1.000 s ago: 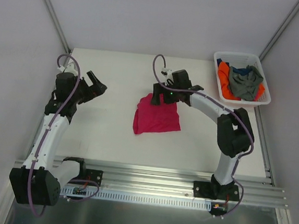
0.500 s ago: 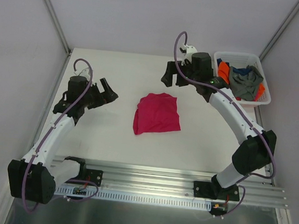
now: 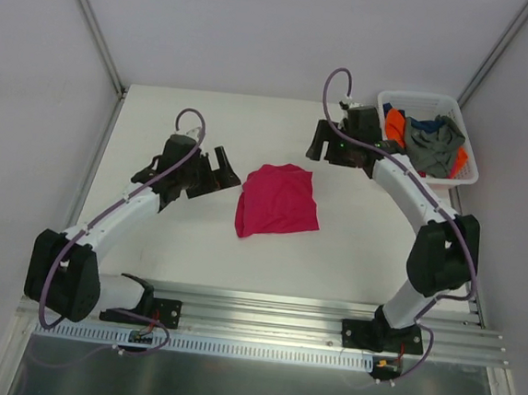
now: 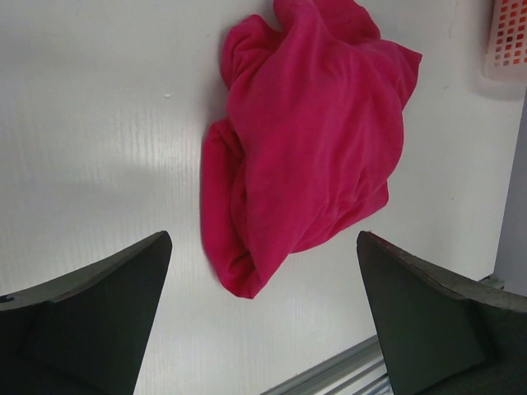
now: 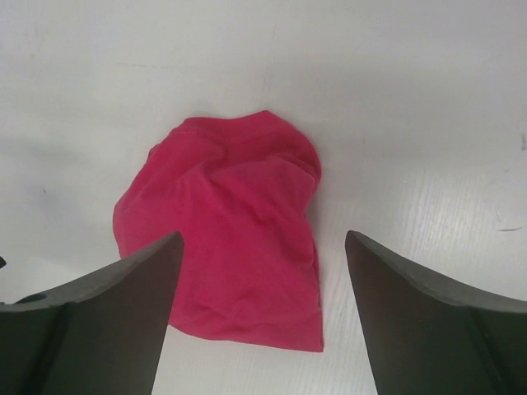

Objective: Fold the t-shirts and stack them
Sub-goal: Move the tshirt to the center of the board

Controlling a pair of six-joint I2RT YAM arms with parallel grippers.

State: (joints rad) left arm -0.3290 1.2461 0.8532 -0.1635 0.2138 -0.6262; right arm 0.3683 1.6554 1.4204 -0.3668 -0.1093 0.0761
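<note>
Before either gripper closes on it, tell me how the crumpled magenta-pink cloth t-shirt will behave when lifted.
Probably floppy: the magenta-pink cloth t-shirt lies in soft folds, so it should drape and unfurl. Likely light: thin edges lie flat on the white table.

Pink t-shirt (image 3: 277, 201): soft, matt, creased cloth. Table (image 3: 177, 236): smooth white surface with faint sheen. Basket (image 3: 424, 98): white perforated plastic.

Robot test cell in a lab.
Plain white walls (image 3: 260, 31) enclose a white table (image 3: 176, 245); a left arm (image 3: 114, 214) and right arm (image 3: 404, 187) are bolted to an aluminium rail (image 3: 263, 310) at its near edge.
</note>
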